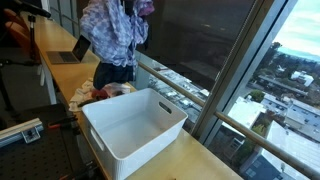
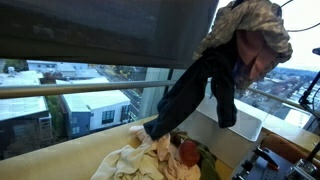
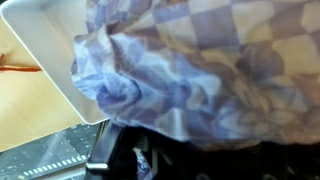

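A blue-and-white checked shirt (image 1: 112,32) hangs high above the table, bunched at the top where my gripper (image 1: 132,8) is shut on it; cloth hides the fingers. In an exterior view the same shirt (image 2: 215,85) drapes down with a dark garment trailing towards a pile of clothes (image 2: 150,160). That pile (image 1: 105,93) lies just behind a white plastic bin (image 1: 135,125). In the wrist view the shirt (image 3: 200,70) fills most of the picture, with a corner of the bin (image 3: 50,50) beside it at the upper left.
An open laptop (image 1: 70,50) sits further back on the wooden table (image 1: 205,160). A railing and large windows (image 1: 200,60) run along one side of the table. A person or chair is at the far end.
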Robot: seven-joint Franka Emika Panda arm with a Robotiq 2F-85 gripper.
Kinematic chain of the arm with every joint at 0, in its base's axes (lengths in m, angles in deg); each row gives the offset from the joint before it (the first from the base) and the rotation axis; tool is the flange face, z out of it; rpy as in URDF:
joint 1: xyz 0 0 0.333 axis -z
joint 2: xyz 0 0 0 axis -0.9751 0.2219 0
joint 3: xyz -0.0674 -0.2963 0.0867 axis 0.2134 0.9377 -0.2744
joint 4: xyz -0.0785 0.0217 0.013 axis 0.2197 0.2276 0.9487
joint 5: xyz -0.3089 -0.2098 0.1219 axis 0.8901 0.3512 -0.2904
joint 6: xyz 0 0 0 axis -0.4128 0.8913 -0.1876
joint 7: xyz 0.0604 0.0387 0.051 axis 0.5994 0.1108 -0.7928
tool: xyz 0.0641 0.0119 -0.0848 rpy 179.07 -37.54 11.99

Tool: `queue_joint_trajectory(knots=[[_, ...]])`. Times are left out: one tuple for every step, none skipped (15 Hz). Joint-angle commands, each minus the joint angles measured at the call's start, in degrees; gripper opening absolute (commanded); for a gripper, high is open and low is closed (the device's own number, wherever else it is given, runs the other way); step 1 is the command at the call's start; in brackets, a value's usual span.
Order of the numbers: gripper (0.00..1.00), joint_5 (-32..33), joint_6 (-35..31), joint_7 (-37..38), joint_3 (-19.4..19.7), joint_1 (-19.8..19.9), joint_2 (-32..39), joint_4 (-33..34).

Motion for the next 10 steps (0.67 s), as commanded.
queue_joint_trajectory(knots=[[0.00,0.32,4.27,-0.43,0.12,2.59,-4.03,3.02],[0.00,0.52,5.07,-0.30,-0.01,3.21,-4.63,3.99],[0.00,0.75,5.72,-0.16,-0.16,3.71,-5.01,4.85],[0.00,0.96,6.46,-0.24,-0.14,4.22,-5.12,5.98],[0.00,1.18,7.05,-0.25,-0.13,4.64,-5.18,6.96],[0.00,1.35,7.52,-0.33,-0.02,5.06,-5.10,7.89],[0.00,1.64,7.83,-0.37,0.10,5.48,-4.77,8.97],[0.00,2.08,8.20,-0.17,0.15,5.91,-4.62,10.11],[0.00,2.46,8.58,-0.23,0.30,6.37,-4.19,11.30],[0.00,3.12,9.09,-0.34,0.52,6.93,-3.54,12.82]])
